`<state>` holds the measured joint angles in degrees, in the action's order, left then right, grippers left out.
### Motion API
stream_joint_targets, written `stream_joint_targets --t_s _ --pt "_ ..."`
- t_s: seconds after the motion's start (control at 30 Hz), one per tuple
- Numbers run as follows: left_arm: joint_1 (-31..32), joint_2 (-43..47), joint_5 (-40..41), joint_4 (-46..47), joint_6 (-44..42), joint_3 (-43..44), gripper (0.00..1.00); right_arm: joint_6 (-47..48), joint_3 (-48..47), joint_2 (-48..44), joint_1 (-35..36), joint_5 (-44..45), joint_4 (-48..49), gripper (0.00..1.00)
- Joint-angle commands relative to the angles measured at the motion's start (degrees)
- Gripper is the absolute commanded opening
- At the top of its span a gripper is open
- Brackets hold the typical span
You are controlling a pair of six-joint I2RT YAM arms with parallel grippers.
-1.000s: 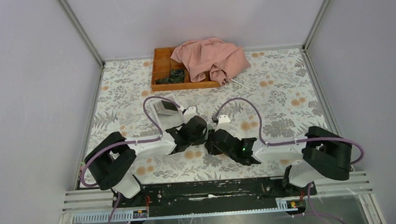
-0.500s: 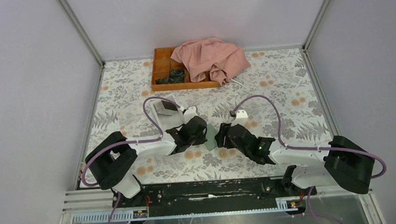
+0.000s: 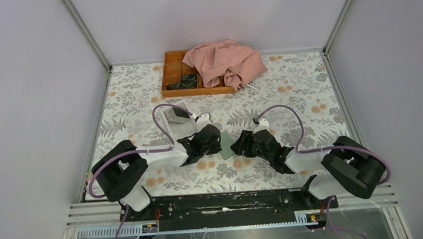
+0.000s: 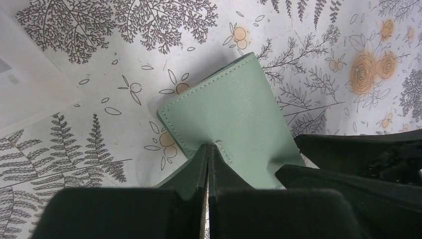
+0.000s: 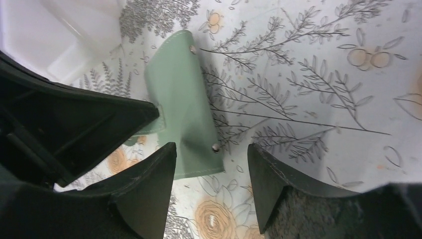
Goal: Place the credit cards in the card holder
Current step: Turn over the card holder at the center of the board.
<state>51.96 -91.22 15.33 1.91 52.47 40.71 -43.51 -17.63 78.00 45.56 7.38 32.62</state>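
The flat, dull grey-green, leather-like folding card holder (image 3: 226, 145) lies closed on the flower-printed table top (image 3: 300, 91), at the middle of the top view and between the two arms' tips. From above its long axis runs roughly from 12 to 6 o'clock, leaning a little toward 11 and 5. In the right wrist view it slants the same way, its far short end toward 11 o'clock and its near short end toward 5. Two small metal snap studs (image 5: 192, 49) sit along its 3 o'clock long edge, one near each end. The stitched outer face is up.

The left gripper (image 3: 215, 143) reaches in from 9 o'clock. Its black fingers (image 4: 189, 174) are pressed tight together, pinching the holder's edge, and the material dimples at their tips.

The right gripper (image 3: 238, 147) comes in from 4 o'clock with its fingers (image 5: 149, 184) spread wide and holding nothing. The holder's near corner lies just ahead of the gap between them. Whether the finger on the holder's side touches it cannot be told.

A white rectangular open-topped box (image 3: 176, 116) stands at 10 o'clock of the holder, just beyond the left gripper. Well apart at 12 o'clock is an orange wooden tray (image 3: 171, 71) with a crumpled pink cloth (image 3: 225, 62) draped over its right part.
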Motion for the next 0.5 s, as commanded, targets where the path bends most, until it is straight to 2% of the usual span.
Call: stream_joint_targets --t_s 0.0,0.23,0.3,0.4,0.47 --pt "-0.2 -5.2 -1.7 -9.0 -1.4 -4.6 0.0 -3.5 1.4 4.4 -1.0 -6.3 11.9 0.62" --pt "-0.2 -5.6 -2.7 -7.8 -1.4 -5.4 0.0 -7.6 1.8 14.5 -1.3 -12.0 22.6 0.62" --pt "-0.3 -5.6 -3.0 -7.5 -1.4 -5.6 0.0 -9.2 2.6 17.6 -1.2 -13.3 28.2 0.6" --pt "-0.4 -5.8 -3.3 -7.0 -1.4 -5.9 0.0 -11.0 3.8 21.6 -1.3 -14.5 33.6 0.48" --pt "-0.4 -5.7 -3.9 -6.4 -1.3 -6.1 0.0 -11.2 3.8 22.4 -1.3 -14.7 34.6 0.37"
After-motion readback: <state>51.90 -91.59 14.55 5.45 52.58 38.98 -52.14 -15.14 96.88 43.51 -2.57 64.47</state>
